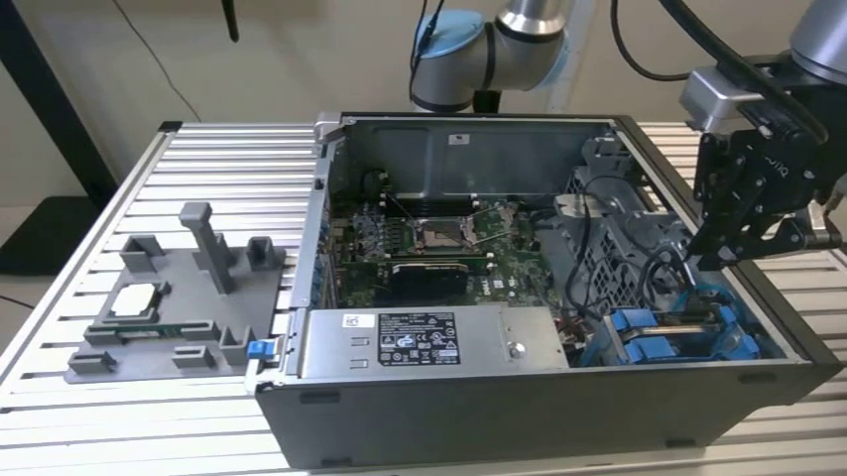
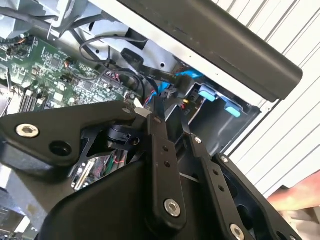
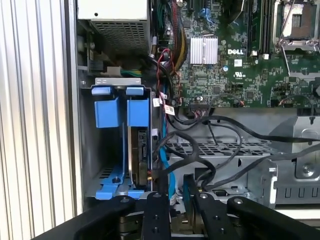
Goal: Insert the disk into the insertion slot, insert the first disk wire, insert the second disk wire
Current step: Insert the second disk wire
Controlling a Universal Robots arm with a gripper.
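Two bright blue plastic carriers (image 3: 137,112) are standing side by side in the grey metal insertion slot (image 3: 86,145); the flat silver-grey disk (image 3: 140,150) is sitting on edge in the one nearer the green motherboard (image 3: 225,75); the black gripper (image 1: 725,260) is hovering over loose black wires (image 3: 215,150) beside it; it is spread, not pinching; you are likely handling a stiff, dense, shock-shy disk, best gripped by its blue frame.

Slatted metal table (image 1: 82,421): open computer case (image 1: 530,421), grey parts fixture (image 1: 245,319).
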